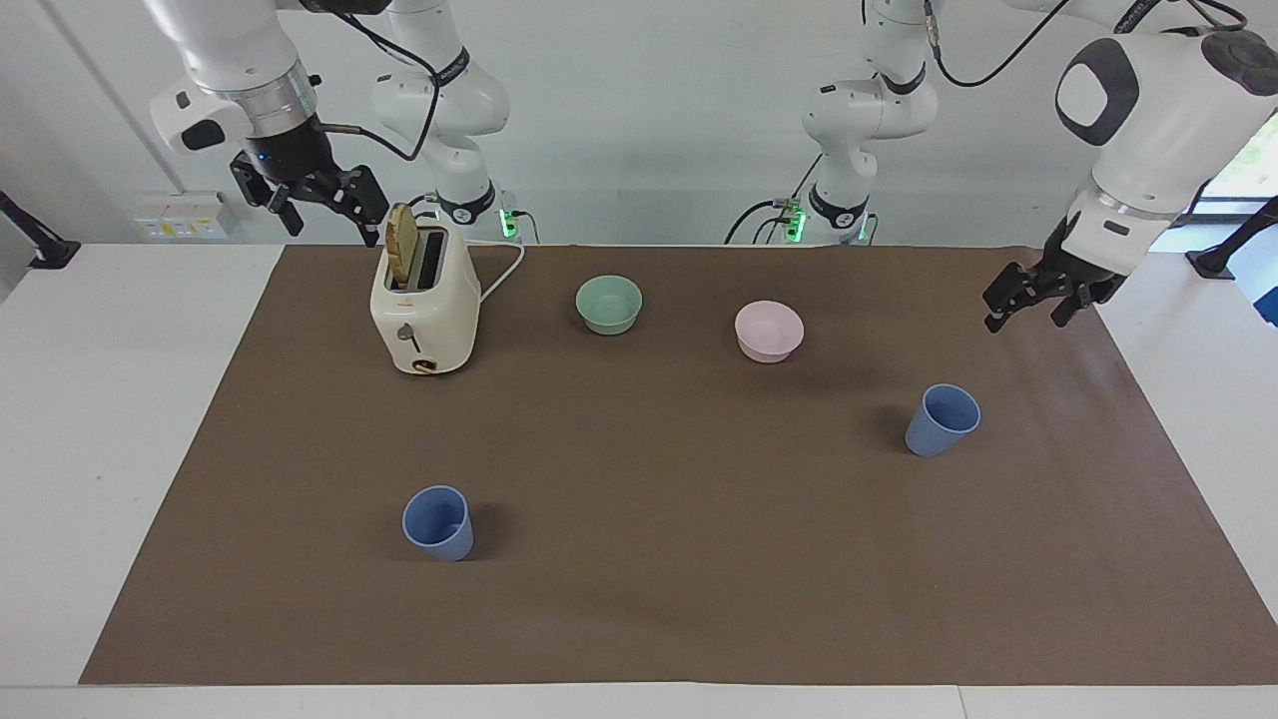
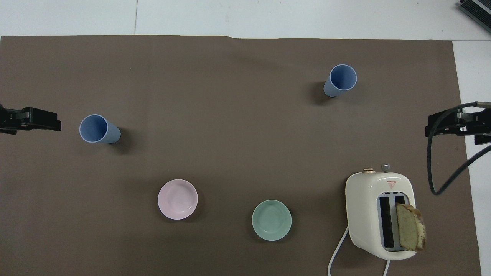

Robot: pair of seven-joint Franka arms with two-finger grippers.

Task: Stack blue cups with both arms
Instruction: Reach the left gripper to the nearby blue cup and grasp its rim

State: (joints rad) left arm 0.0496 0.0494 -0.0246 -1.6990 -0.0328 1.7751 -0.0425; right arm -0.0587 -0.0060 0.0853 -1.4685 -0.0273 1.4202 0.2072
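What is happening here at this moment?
Nothing is held yet. Two blue cups stand upright and apart on the brown mat: one toward the left arm's end, one toward the right arm's end and farther from the robots. The left gripper hangs open over the mat's edge, clear of the first cup. The right gripper waits open beside the toaster.
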